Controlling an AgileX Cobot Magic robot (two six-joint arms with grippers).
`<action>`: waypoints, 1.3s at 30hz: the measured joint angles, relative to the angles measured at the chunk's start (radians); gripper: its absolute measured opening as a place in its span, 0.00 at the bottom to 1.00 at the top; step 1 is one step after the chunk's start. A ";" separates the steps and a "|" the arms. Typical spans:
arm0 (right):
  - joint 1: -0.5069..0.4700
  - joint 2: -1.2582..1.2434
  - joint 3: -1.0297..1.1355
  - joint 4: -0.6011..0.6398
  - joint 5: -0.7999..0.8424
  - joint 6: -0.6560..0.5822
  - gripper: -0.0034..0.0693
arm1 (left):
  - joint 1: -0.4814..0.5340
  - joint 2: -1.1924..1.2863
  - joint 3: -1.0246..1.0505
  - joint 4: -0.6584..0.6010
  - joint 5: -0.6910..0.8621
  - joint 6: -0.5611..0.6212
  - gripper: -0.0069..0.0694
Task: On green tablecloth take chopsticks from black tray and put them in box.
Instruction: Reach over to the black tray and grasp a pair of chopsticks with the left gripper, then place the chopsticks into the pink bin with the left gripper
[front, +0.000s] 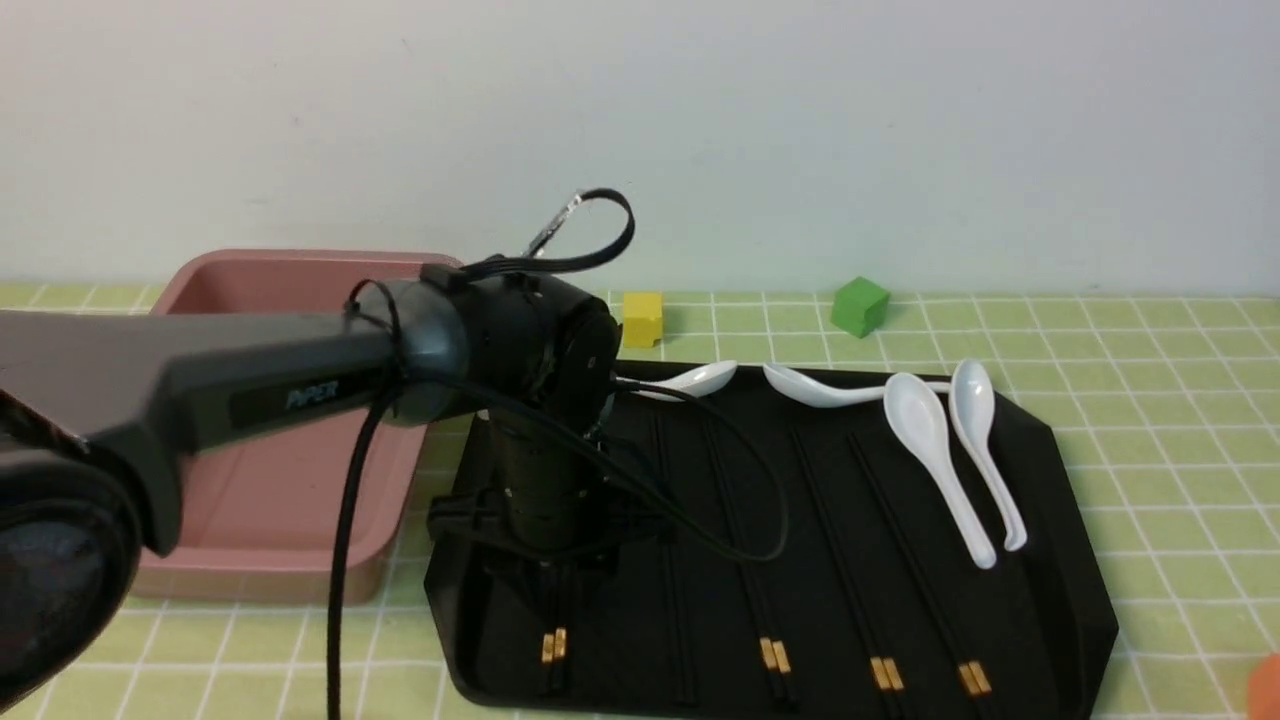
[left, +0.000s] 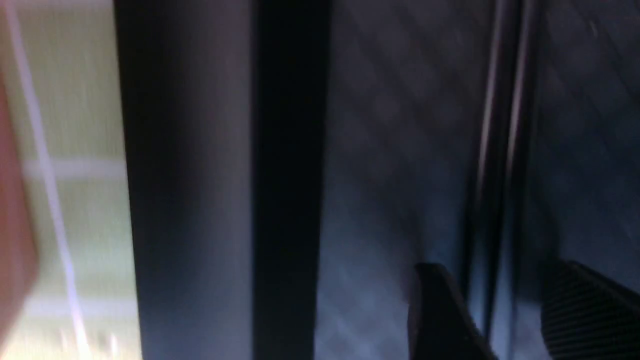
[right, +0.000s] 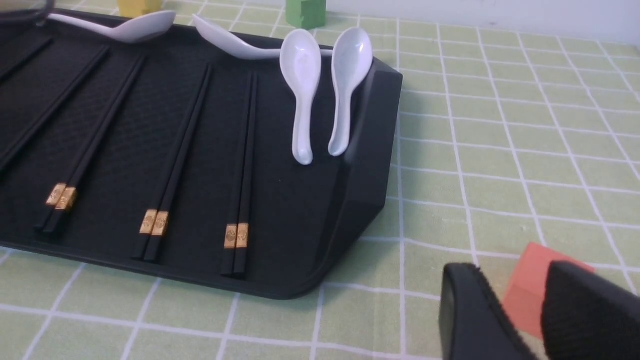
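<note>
The cloth (front: 1150, 400) carried the tray (front: 1050, 600), with the box (front: 300, 258) at its 9 o'clock. Chopsticks (front: 775, 655) lay in rows on the tray. The left hand (left: 495, 280) straddled the pair (front: 555, 645) at the tray's 8 o'clock, fingers parted, gripping nothing. The right hand (right: 512, 272) gaped empty near an orange block (right: 537, 270).

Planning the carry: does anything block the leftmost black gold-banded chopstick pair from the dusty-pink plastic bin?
Nothing visible does. The leftmost black chopstick pair lies on the glossy black tray by the edge nearest the dusty-pink plastic bin; only its low rim and green checked cloth lie between.
</note>
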 joint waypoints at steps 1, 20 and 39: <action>0.000 0.000 0.000 0.000 0.000 0.000 0.38 | 0.000 0.006 -0.001 0.003 -0.009 0.000 0.50; 0.000 0.000 0.000 0.000 0.000 0.000 0.38 | 0.035 -0.197 -0.101 -0.034 0.069 0.005 0.24; 0.000 0.000 0.000 0.000 0.000 0.000 0.38 | 0.497 -0.240 0.028 -0.029 -0.025 0.198 0.24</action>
